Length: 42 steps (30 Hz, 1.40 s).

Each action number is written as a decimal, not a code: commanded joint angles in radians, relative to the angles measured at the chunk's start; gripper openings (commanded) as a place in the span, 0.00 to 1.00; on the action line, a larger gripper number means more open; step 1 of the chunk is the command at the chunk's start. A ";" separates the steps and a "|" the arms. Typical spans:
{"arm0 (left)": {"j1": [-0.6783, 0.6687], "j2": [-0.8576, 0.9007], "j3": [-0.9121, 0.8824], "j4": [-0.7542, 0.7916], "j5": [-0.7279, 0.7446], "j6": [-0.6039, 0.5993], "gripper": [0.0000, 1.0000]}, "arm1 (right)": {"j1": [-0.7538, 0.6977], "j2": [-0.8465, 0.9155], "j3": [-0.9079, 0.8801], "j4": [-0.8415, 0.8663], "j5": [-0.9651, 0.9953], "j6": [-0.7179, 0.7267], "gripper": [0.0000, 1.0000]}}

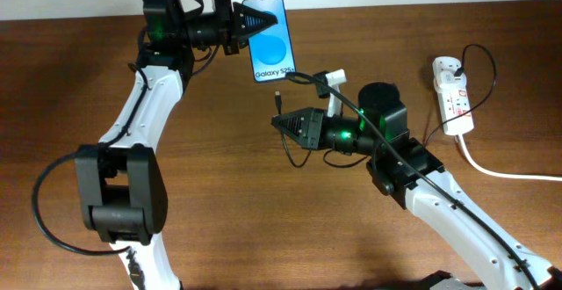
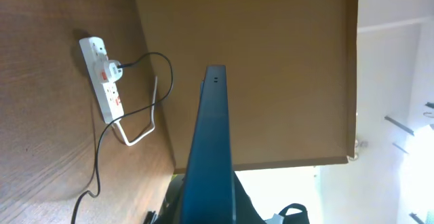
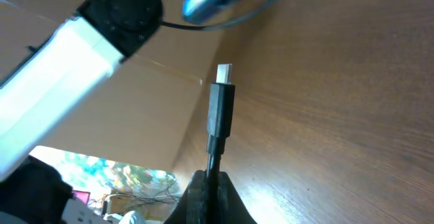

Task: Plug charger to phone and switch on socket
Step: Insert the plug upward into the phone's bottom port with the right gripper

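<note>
A wooden desk [image 1: 105,53] is seen from above with two robot arms on it. The phone [image 1: 270,37], its blue screen lit, is held near the middle of the far edge, and the left gripper [image 1: 245,25] is clenched on its left side. The charger [image 3: 221,108] is pinched just behind its head by the right gripper [image 3: 207,183], nearer the middle of the desk. The plug tip [image 3: 224,70] juts free towards the phone but is apart from it. A miss at the port is judged the main risk, since the tip is tiny and the cable behind it is limp. A slight tilt could drive the tip against the phone's frame. The phone could also be pushed askew in its grasp if the tip is pressed off-centre. The cable is draped over the right arm and could snag or pull taut. No box, tray or bowl is seen. The only receptacle is the socket [image 1: 452,95], lying near the far right corner. One plug is seated in it, with the black cable leading from that plug. The position of its red switches cannot be told.
</note>
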 commanded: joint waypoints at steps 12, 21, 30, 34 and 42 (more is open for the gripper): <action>-0.019 -0.018 0.021 0.009 0.096 0.010 0.00 | 0.006 -0.001 0.010 0.034 0.002 0.011 0.04; -0.033 -0.018 0.021 0.009 0.143 0.010 0.00 | 0.006 0.000 0.010 0.032 0.028 0.008 0.04; -0.077 -0.018 0.021 0.010 0.129 0.010 0.00 | -0.011 0.001 0.010 0.031 0.051 0.008 0.04; -0.078 -0.018 0.021 0.010 0.173 0.010 0.00 | -0.051 0.001 0.010 0.035 0.041 0.008 0.04; -0.079 -0.018 0.021 0.009 0.197 0.010 0.00 | -0.111 0.001 0.010 0.089 -0.020 0.009 0.04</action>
